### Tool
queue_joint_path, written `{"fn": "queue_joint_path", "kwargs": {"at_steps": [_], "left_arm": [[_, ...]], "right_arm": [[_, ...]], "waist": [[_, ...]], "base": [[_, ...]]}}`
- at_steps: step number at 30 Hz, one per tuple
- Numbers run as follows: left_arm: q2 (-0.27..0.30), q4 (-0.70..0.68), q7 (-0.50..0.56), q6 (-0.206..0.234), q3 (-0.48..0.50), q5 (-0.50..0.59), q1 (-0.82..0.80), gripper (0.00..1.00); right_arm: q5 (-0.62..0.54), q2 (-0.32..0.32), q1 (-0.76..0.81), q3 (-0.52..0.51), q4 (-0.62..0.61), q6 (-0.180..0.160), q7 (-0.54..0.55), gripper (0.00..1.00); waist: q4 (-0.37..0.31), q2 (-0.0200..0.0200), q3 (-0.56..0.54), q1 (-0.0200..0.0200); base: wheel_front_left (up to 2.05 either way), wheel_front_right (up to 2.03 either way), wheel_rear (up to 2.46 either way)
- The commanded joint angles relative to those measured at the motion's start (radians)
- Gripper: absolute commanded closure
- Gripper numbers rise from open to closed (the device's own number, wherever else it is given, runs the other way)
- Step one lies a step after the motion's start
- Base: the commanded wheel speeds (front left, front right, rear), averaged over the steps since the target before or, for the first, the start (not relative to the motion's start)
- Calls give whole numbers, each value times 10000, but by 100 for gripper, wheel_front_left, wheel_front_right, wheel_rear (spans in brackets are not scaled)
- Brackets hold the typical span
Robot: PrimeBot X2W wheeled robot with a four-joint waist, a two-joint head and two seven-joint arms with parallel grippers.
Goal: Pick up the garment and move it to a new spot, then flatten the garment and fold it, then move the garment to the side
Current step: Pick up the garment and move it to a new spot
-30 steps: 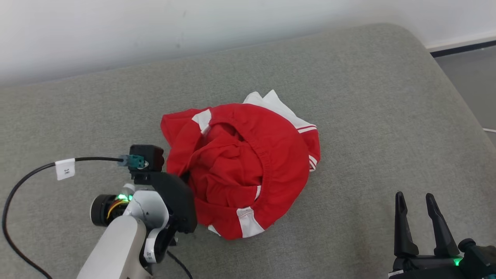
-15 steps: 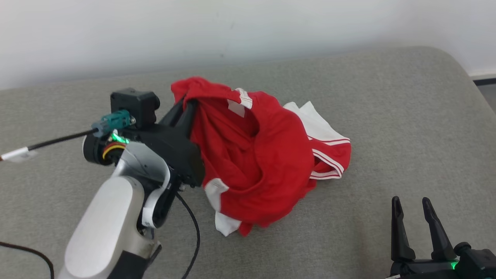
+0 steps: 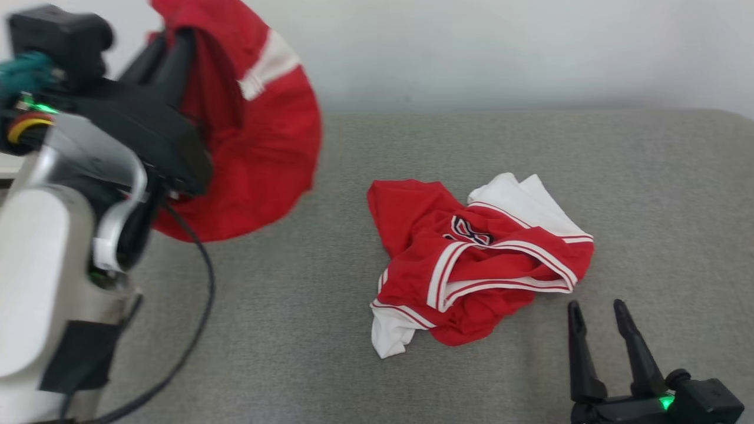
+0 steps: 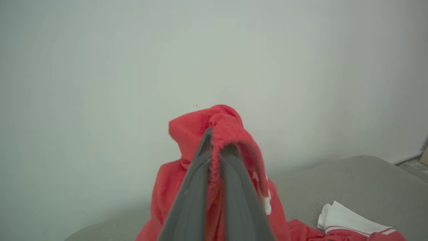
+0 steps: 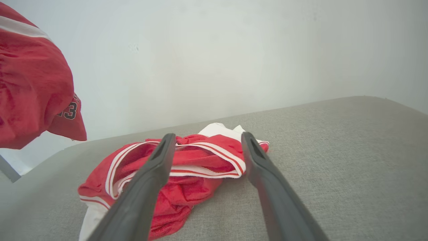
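The garment [image 3: 253,147], red with white patches and a gathered waistband, hangs in the air at the upper left, clear of the grey padded surface [image 3: 283,330]. My left gripper [image 3: 177,44] is raised high and shut on its waistband. In the left wrist view the red garment [image 4: 197,129] drapes over the closed fingers [image 4: 200,174], with my left gripper [image 4: 214,147] pinching a fold. Seen from the right wrist, the garment [image 5: 30,77] hangs at the left and shows a dark number. My right gripper [image 3: 595,306] stands open at the lower right, holding nothing.
A crumpled red and white jersey [image 3: 471,265] lies mid-surface, just ahead of my open right gripper [image 5: 205,137], where the jersey [image 5: 187,160] shows between the fingers. A black cable [image 3: 200,306] hangs from my left arm. A pale wall [image 3: 500,53] stands behind.
My left gripper has lifted the red garment up and to the left, off the surface. The jersey that lay under it is uncovered. The head camera has tilted up.
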Motion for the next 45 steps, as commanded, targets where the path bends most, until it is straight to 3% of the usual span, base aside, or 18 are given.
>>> {"fn": "queue_joint_path", "kwargs": {"at_steps": [1,9,15,23,31,32,33,40,45], "left_arm": [[181,-49,34,3,125,-4,-159,100],[1112,367,-502,173,1053,136,-283,100],[1358,1074,-1471,246,1425,357,-415,100],[983,2723,-2993,354,1759,157,-568,100],[426,5089,-3644,419,1718,-31,-218,100],[348,5350,-3682,391,1688,-68,-210,60],[293,5652,-3666,353,1637,-74,-187,0],[240,6972,-3131,343,1440,-147,-385,0],[265,7437,-2410,23,1203,-266,-565,0]], "right_arm": [[22,-2,-9,116,-59,-18,-3,0],[-268,-1,-246,976,-394,-18,67,0],[-821,-5,-607,1460,-901,-18,521,0],[-1807,-5,-976,2049,-1912,-18,1519,0],[-2188,-100,-1010,2405,-2542,-18,2095,0],[-2186,-98,-1002,2396,-2579,-18,2132,0],[-2186,-95,-985,2381,-2596,-18,2150,0],[-2026,-62,-1012,2255,-2504,-18,1979,0],[-1840,-22,-1026,2109,-2251,-18,1665,0]], "waist": [[376,0,1,0],[1369,0,452,0],[2210,0,1180,0],[2710,0,2336,0],[2454,0,2999,0],[2413,0,3043,0],[2371,0,3053,0],[2086,0,2917,0],[2024,0,2495,0]], "base": [[0,0,0],[0,0,0],[0,0,0],[0,0,0],[0,0,0],[0,0,0],[0,0,0],[0,0,0],[0,0,0]]}}
